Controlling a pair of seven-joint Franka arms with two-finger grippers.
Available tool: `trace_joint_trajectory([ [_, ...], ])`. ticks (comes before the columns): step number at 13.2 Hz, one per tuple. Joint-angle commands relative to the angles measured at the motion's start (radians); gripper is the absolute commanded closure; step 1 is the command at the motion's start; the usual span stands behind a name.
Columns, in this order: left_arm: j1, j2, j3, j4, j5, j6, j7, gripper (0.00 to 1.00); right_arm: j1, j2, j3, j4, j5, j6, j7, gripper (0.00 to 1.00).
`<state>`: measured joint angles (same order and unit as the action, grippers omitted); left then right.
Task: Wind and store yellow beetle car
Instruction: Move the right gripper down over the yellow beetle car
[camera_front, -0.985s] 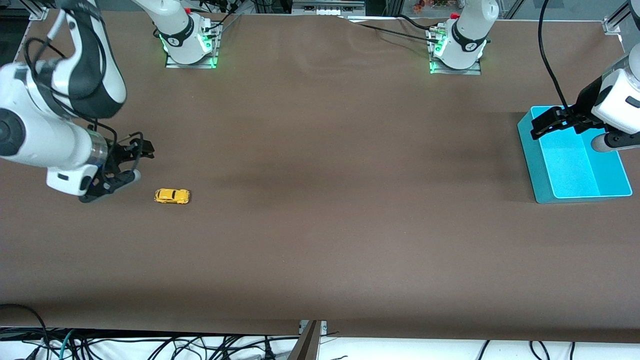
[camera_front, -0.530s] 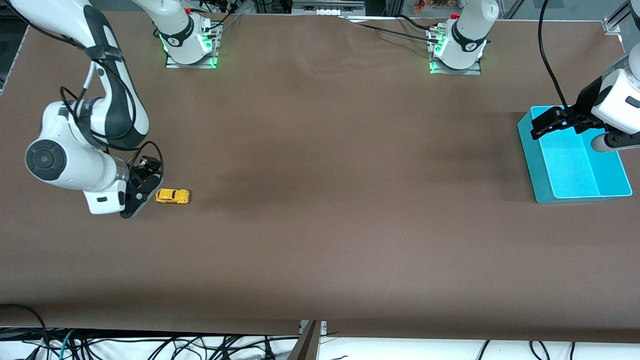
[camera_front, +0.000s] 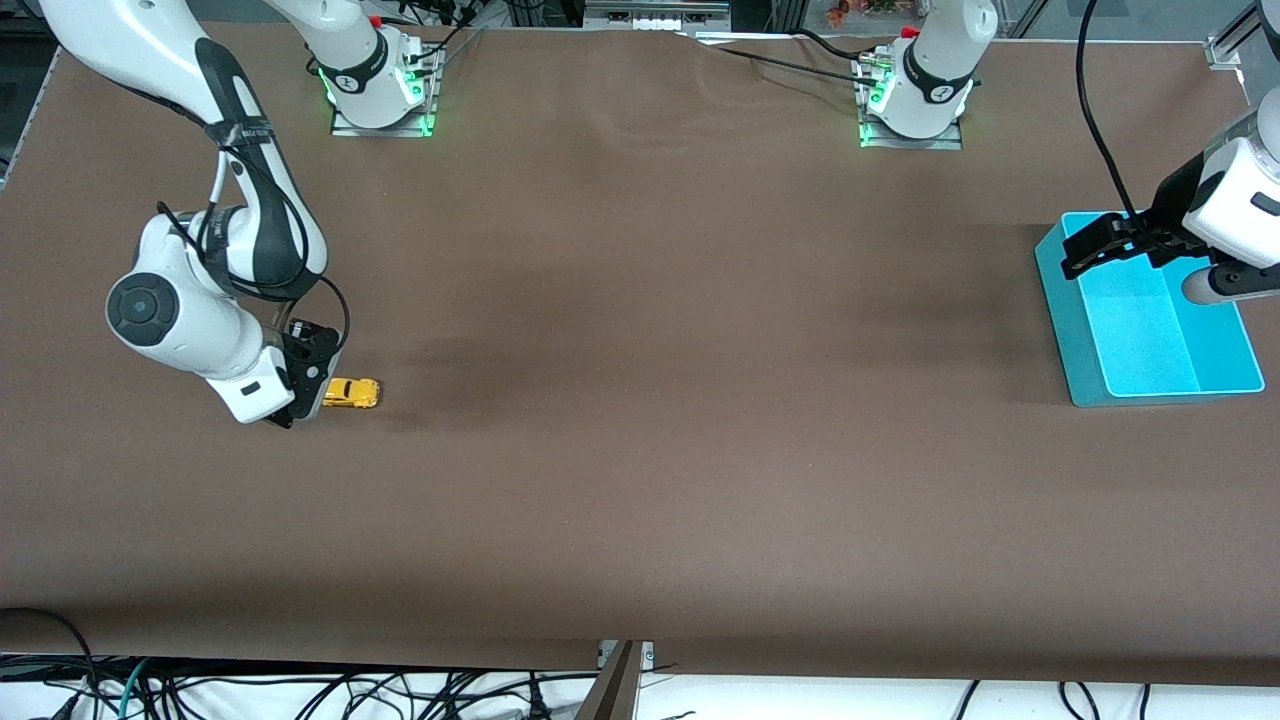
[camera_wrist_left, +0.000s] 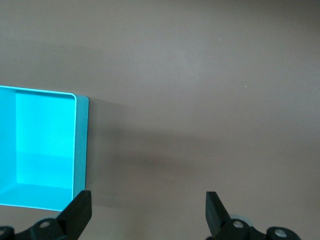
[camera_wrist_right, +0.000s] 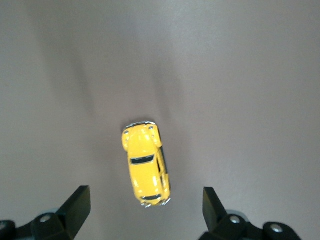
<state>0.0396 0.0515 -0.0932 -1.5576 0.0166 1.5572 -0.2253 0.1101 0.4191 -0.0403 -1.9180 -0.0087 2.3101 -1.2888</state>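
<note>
The yellow beetle car (camera_front: 349, 392) sits on the brown surface (camera_front: 640, 450) toward the right arm's end, on its wheels. The right hand (camera_front: 305, 395) hangs low over the car's end, partly covering it in the front view. Only the right wrist view shows the whole car (camera_wrist_right: 146, 164), lying between the two fingers (camera_wrist_right: 75, 205) with a clear gap on each side; they stand wide apart and touch nothing. The left hand (camera_front: 1100, 245) waits over the blue bin (camera_front: 1060, 300) at the left arm's end. The left wrist view shows its fingers (camera_wrist_left: 77, 210) spread apart and empty, the bin's corner (camera_wrist_left: 82, 150) beside one of them.
</note>
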Motion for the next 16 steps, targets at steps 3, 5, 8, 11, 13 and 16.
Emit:
trace_joint_trajectory([
  [3,0.002,0.016,0.001,0.034,-0.021,-0.020,0.026,0.00,-0.033,0.052,0.005,-0.033,0.004,0.133,-0.155,0.01],
  [5,0.002,0.016,0.001,0.034,-0.021,-0.020,0.026,0.00,-0.033,0.060,0.005,-0.048,0.004,0.170,-0.167,0.01],
  [8,0.002,0.016,0.001,0.034,-0.021,-0.020,0.024,0.00,-0.033,0.069,0.007,-0.107,0.004,0.265,-0.175,0.02],
  [11,0.002,0.016,0.001,0.034,-0.021,-0.020,0.024,0.00,-0.032,0.067,0.007,-0.164,0.004,0.331,-0.175,0.02],
  [13,0.002,0.016,0.001,0.034,-0.021,-0.020,0.026,0.00,-0.032,0.066,0.008,-0.168,0.003,0.331,-0.175,0.03],
  [16,0.005,0.016,0.004,0.039,-0.021,-0.020,0.027,0.00,-0.032,0.060,0.008,-0.168,0.004,0.327,-0.187,0.14],
])
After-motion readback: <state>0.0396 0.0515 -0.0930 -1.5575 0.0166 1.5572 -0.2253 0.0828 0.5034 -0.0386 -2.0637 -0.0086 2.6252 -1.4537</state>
